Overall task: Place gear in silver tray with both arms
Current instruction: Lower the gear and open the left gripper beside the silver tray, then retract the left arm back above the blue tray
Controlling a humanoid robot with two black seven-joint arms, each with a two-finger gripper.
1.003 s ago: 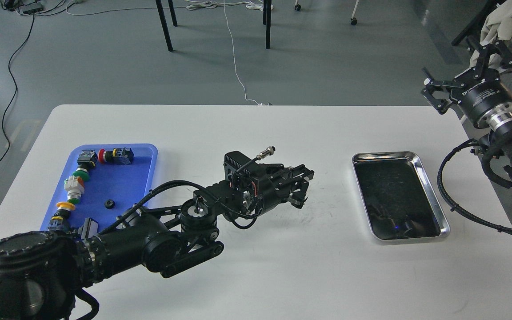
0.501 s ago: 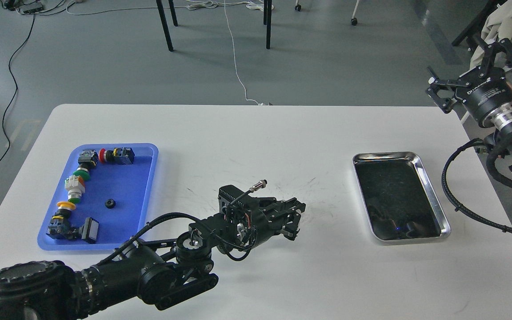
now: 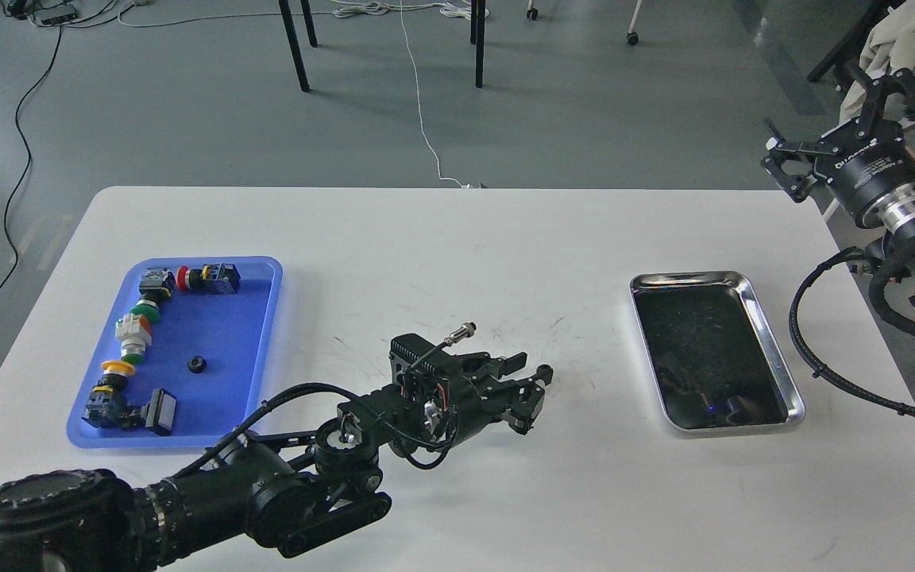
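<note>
left gripper (image 3: pixel 527 387) spread near silver tray (image 3: pixel 775 361) — shiny rim, dark mirror bottom.

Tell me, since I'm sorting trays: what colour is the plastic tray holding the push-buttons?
Blue, clearest in the head view: the plastic tray at table left.

Left gripper (image 3: pixel 527 389) low, fingers parted, right gripper (image 3: pixel 843 111) raised, fingers spread

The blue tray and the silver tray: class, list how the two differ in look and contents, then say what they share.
The blue tray is matte plastic; the silver tray is shiny metal with a dark, mirror-like bottom. The blue tray holds coloured push-button parts and a small black gear; the silver tray holds nothing. The blue tray looks larger. Both are rectangular, round-cornered, rimmed, and lie flat on the white table.
</note>
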